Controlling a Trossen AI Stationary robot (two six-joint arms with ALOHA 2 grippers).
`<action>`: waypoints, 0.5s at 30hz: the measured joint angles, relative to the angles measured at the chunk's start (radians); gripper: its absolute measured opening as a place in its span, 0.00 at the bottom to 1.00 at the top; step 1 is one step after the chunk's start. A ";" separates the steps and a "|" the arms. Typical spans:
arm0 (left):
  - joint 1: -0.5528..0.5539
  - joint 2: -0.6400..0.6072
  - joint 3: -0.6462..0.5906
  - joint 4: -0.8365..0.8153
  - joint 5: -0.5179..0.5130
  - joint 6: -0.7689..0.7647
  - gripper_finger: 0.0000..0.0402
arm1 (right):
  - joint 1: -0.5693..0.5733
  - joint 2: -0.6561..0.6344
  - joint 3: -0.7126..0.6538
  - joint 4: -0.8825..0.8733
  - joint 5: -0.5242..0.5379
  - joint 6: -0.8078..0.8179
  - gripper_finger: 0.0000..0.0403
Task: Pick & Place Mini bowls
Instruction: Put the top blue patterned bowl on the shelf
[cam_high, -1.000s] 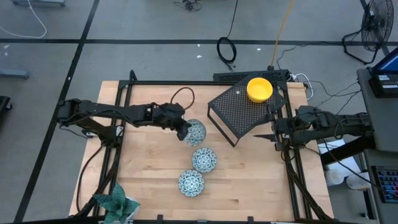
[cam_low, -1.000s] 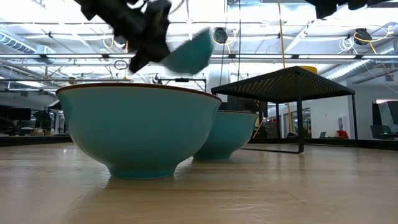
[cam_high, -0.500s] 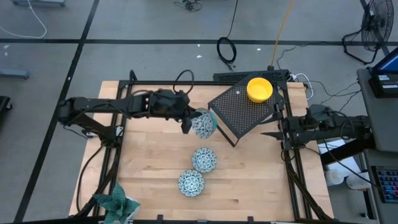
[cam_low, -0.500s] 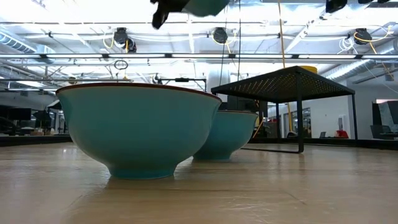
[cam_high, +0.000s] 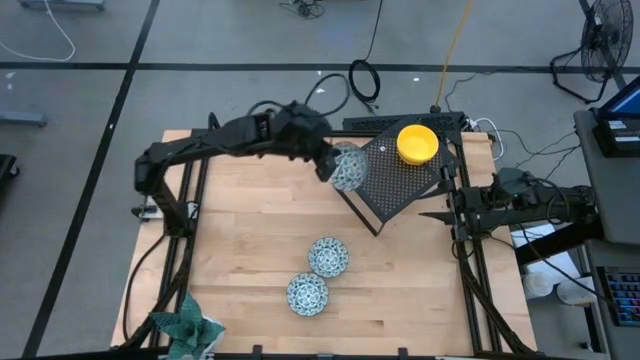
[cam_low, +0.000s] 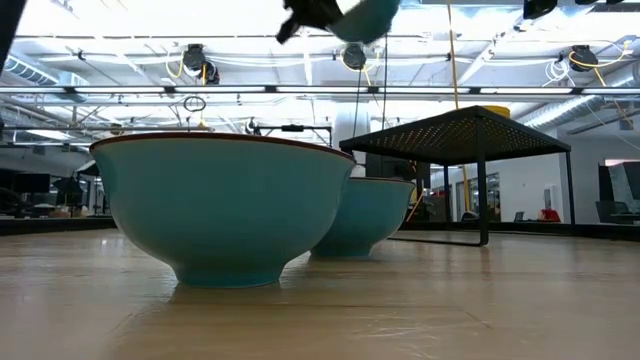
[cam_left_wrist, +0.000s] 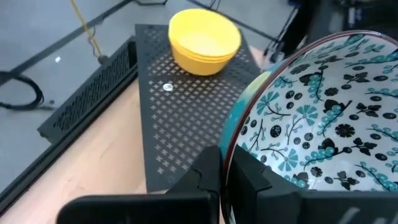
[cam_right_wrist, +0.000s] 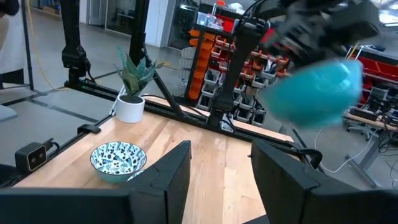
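Note:
My left gripper is shut on a teal-patterned mini bowl and holds it in the air over the left edge of the black perforated stand. A stack of yellow mini bowls sits on the stand's far part. Two more patterned bowls rest on their bases on the wooden table. In the low view the held bowl shows at the top. My right gripper waits open at the table's right side, level with the stand's near corner. My left gripper pinches the patterned bowl by its rim, one finger inside the bowl and one finger outside on the teal wall. The fingers come at it from the table's left. The bowl is lifted clear and hangs tilted, its teal outer side showing.
The arms' black frame rails run along the table's left and right sides. A green leafy thing stands at the near left corner. Bare wood lies left of the two resting bowls.
My left gripper has carried the patterned bowl up and toward the table's far right, from beside the two resting bowls to above the stand's left edge. The bowl has stayed in the hold and risen out of most of the low view.

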 joint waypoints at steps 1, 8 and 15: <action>0.010 0.025 0.013 -0.001 0.011 0.000 0.02 | 0.000 0.000 0.000 0.000 -0.001 0.000 0.38; 0.063 0.167 0.056 0.023 0.116 -0.001 0.02 | 0.000 0.002 0.000 0.000 -0.002 -0.015 0.38; 0.079 0.246 0.057 0.075 0.136 -0.013 0.02 | 0.000 0.002 0.000 0.000 -0.002 -0.015 0.38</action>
